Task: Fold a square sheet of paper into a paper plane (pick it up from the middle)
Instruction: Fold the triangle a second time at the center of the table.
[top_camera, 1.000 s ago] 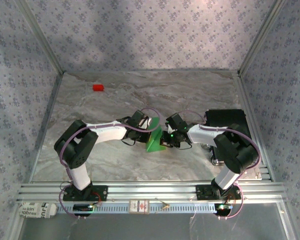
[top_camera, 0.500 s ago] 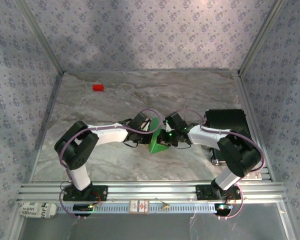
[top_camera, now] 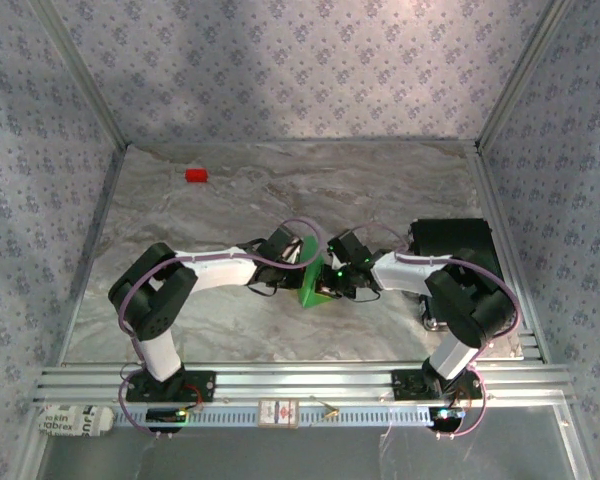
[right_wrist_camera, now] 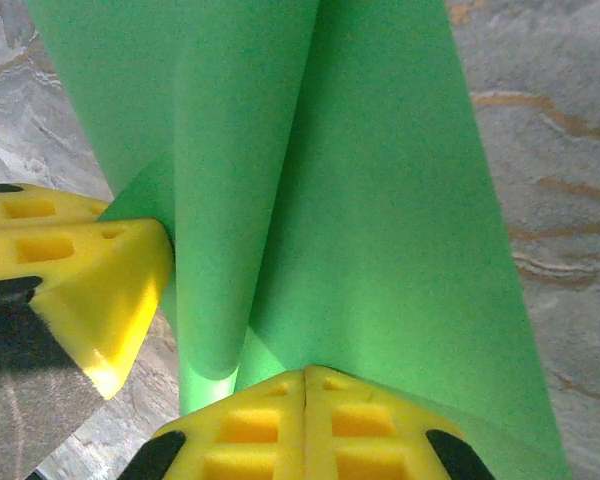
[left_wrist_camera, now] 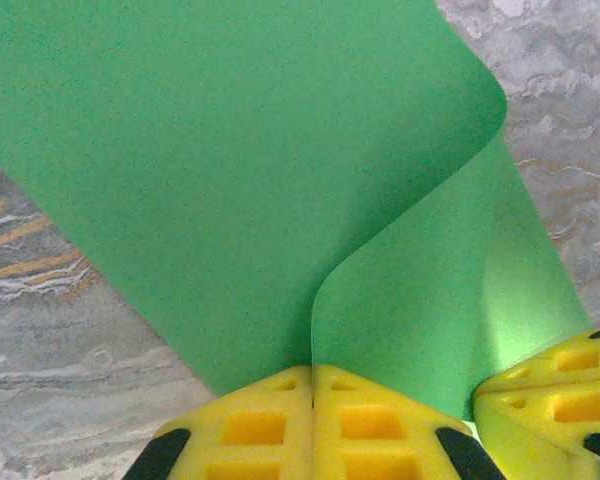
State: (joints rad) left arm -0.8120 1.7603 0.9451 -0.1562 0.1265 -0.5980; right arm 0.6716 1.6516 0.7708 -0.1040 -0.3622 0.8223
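The square sheet of paper [top_camera: 312, 284], bright green, stands bent and folded between my two grippers at the table's middle. My left gripper [top_camera: 302, 262] is shut on its left edge. In the left wrist view the paper [left_wrist_camera: 240, 170] curls over in two layers above the closed yellow fingertips [left_wrist_camera: 360, 420] of the left gripper [left_wrist_camera: 312, 370]. My right gripper [top_camera: 330, 277] is shut on the other side. In the right wrist view the paper [right_wrist_camera: 390, 200] forms a rolled fold above the right gripper [right_wrist_camera: 306, 372]. It is a curled, folded sheet rather than a paper plane.
A small red block [top_camera: 196, 175] lies at the far left of the marble table [top_camera: 230, 330]. A black box [top_camera: 452, 240] sits at the right edge behind the right arm. Patterned walls close in three sides, and an aluminium rail [top_camera: 300, 382] runs along the near edge.
Both grippers have closed in on each other slightly and the green paper between them has shifted a little to the right and bent more. Both grips have held.
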